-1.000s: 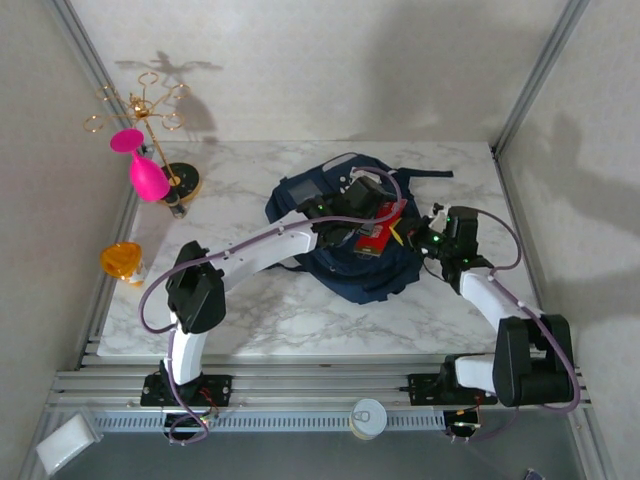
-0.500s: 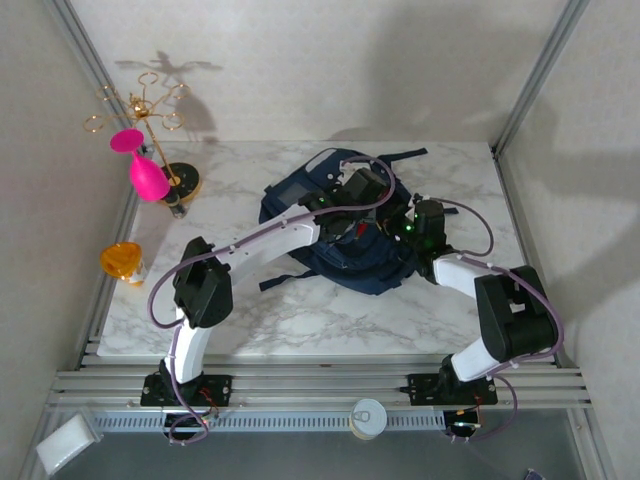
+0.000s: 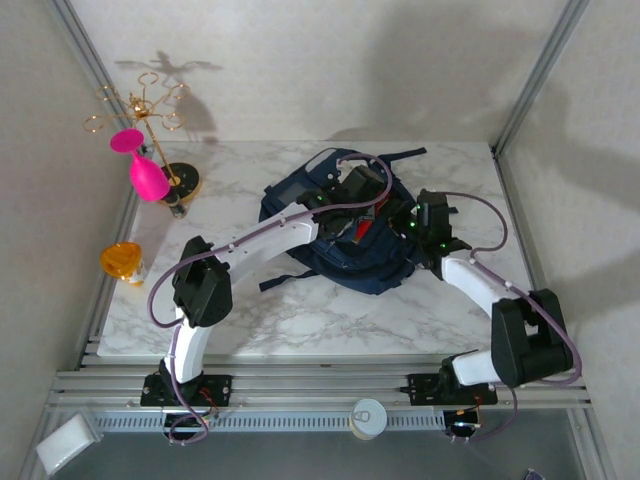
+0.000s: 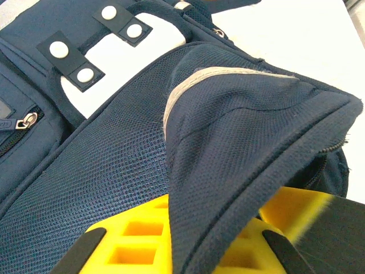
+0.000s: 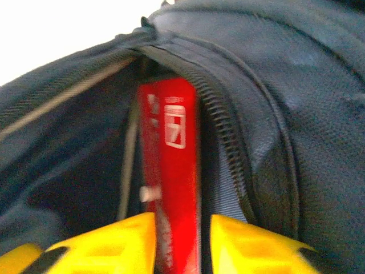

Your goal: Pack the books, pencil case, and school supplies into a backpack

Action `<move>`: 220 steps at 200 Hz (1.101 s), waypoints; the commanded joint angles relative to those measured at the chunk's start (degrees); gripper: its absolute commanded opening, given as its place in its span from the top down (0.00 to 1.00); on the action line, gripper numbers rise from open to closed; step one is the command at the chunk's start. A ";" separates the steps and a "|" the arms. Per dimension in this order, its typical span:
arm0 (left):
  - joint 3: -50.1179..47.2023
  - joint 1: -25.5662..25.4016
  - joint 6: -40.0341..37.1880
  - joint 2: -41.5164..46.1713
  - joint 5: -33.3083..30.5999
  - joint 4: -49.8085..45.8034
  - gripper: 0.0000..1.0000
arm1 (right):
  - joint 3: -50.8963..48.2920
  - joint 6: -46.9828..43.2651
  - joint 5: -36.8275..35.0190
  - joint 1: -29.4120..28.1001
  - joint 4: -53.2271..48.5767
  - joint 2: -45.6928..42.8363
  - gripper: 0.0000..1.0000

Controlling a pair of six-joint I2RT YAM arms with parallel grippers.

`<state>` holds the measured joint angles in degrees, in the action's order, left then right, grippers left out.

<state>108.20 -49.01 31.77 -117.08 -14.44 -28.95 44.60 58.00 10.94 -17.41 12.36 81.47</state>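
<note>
Left gripper (image 4: 214,228) pinches my one backpack (image 4: 114,171); right gripper (image 5: 182,234) straddles one red pack (image 5: 171,171), grip unclear to me. Marble table (image 3: 300,320), pale walls (image 3: 350,70).

The top external camera looks down from behind on the white marbled tabletop (image 3: 300,320). Wrist cameras peer past the left end effector (image 4: 199,234) and right end effector (image 5: 179,245), close on the navy blue fabric backpack (image 3: 290,205) all share.

We stretch L arm (image 3: 270,240) and R arm (image 3: 480,285) inward, L gripper (image 4: 199,240) clamped on backpack (image 4: 114,171) fabric, R gripper (image 5: 182,240) w/ jaws slightly apart.
</note>
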 commanded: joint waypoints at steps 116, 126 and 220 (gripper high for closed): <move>-1.57 0.67 2.00 2.13 1.69 8.95 0.86 | 4.18 -5.29 0.03 -3.39 -9.96 -0.28 0.69; -2.79 0.76 1.82 2.33 3.54 9.93 0.78 | 2.35 -6.46 -0.26 -2.25 -11.23 -3.45 0.66; -41.40 8.50 6.49 26.42 17.43 26.71 0.25 | -1.23 -16.78 -6.40 -0.87 -30.67 -17.36 0.48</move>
<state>74.35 -45.87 36.56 -98.15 3.46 -7.84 43.05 44.99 5.98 -15.55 -12.36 63.13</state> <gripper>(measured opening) 0.712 0.501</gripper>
